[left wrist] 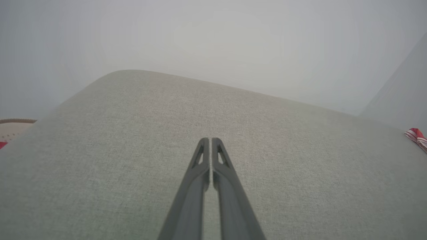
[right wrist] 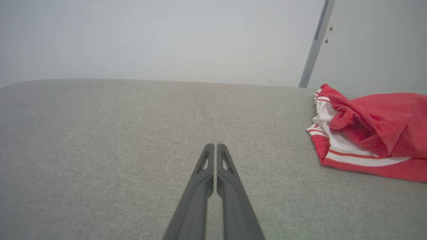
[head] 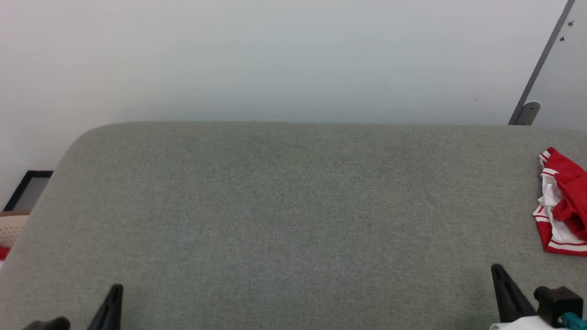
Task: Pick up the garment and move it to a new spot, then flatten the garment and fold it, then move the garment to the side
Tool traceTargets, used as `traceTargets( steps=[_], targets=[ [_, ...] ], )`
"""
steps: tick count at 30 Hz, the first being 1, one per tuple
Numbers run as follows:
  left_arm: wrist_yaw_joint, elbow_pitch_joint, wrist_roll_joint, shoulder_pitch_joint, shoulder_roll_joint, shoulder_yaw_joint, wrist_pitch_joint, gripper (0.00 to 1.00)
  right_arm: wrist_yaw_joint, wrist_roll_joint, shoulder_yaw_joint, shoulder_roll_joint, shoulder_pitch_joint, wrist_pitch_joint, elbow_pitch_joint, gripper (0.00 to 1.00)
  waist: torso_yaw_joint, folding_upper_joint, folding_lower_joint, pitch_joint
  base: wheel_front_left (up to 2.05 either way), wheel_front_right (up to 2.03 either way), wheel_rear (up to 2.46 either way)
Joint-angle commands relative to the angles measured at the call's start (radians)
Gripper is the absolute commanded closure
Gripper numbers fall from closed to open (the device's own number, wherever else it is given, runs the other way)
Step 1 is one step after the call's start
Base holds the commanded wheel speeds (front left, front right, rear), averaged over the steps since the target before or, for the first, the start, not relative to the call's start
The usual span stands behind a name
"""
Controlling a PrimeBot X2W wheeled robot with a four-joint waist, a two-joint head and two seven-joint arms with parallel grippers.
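Observation:
The garment (head: 563, 208) is a crumpled red shirt with white fabric and red-and-white striped trim, lying at the right edge of the grey cushioned surface (head: 293, 211). The right wrist view has the garment (right wrist: 370, 133) at the right, well away from the fingertips. My right gripper (right wrist: 214, 145) is shut with nothing between its fingers, hovering over bare fabric left of the garment. My left gripper (left wrist: 210, 139) is also shut and empty, over the surface's near left part. In the head view the left gripper (head: 117, 288) sits at the lower left and the right gripper (head: 496, 267) at the lower right.
A pale wall rises behind the surface, with a grey metal post (head: 539, 68) at the back right. Off the left edge are a dark-framed panel (head: 27, 190) and a perforated beige thing (head: 11, 227). A sliver of the garment (left wrist: 417, 136) shows at the left wrist view's right edge.

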Motion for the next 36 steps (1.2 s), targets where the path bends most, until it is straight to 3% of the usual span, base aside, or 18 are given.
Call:
traceTargets(
  steps=[1,20,36],
  targets=[
    [0.0,-0.004,-0.019,-0.006,-0.003,0.005,0.007,1.0,0.0,0.026,-0.007,0.001,-0.009,0.011,-0.002,1.0,0.0,0.0,0.0,0.001,0.0,0.0,0.0],
    [-0.001,-0.002,-0.256,-0.061,-0.094,0.048,0.098,1.0,0.0,0.38,-0.03,0.03,-0.023,0.098,-0.044,1.0,0.002,0.0,0.0,0.008,0.0,0.0,0.0],
    [-0.002,0.0,-0.41,-0.097,-0.154,0.075,0.157,1.0,0.0,0.608,-0.044,0.048,-0.034,0.155,-0.068,1.0,0.004,0.0,0.0,0.014,0.0,0.0,0.0]
  ],
)
